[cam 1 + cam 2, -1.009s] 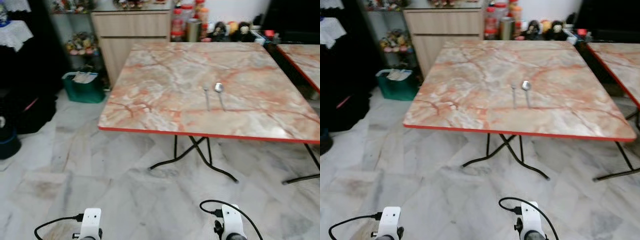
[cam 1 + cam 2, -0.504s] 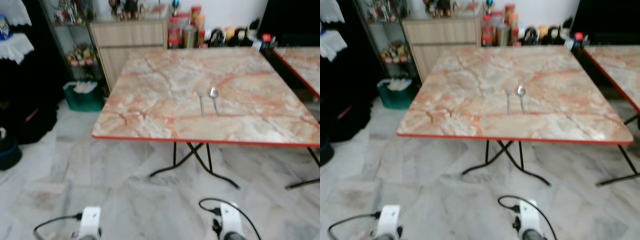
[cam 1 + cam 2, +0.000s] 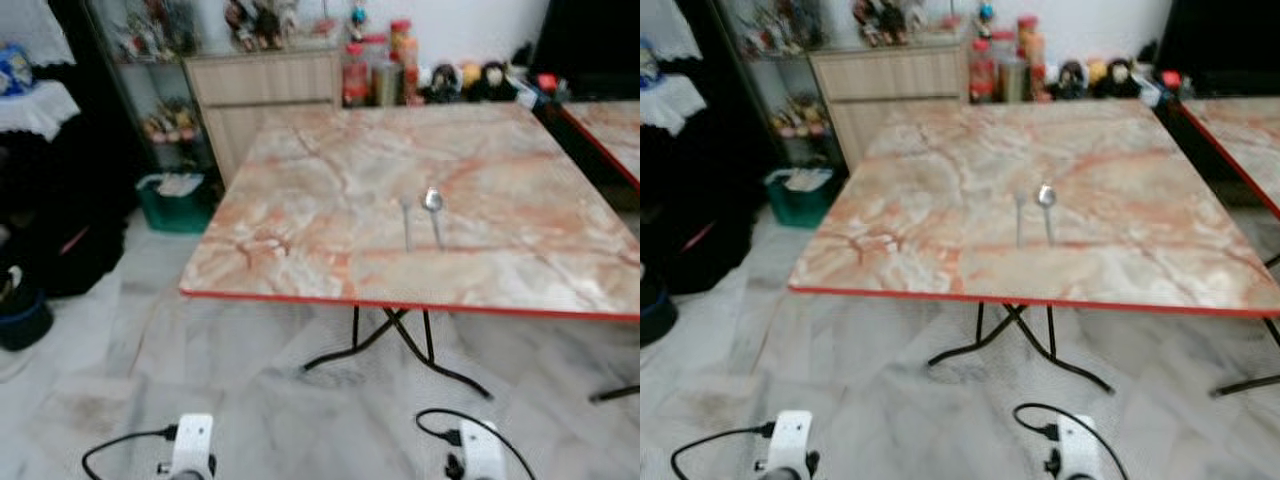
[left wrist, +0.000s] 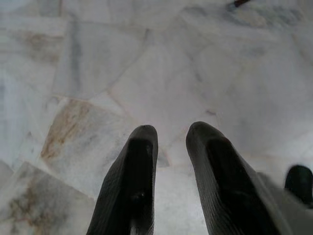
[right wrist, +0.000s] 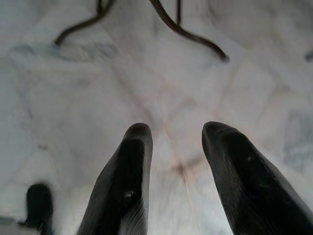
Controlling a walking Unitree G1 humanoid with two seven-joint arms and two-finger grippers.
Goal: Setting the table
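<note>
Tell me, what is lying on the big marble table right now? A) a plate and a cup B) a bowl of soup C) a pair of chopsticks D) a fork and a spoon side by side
D: a fork and a spoon lie side by side, a little apart, near the middle of the marble table.

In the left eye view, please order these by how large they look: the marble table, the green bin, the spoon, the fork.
1. marble table, by far the largest.
2. green bin, on the floor to the robot's left of the table.
3. spoon and fork: side by side, they look about equal; blur prevents ranking them.
</note>
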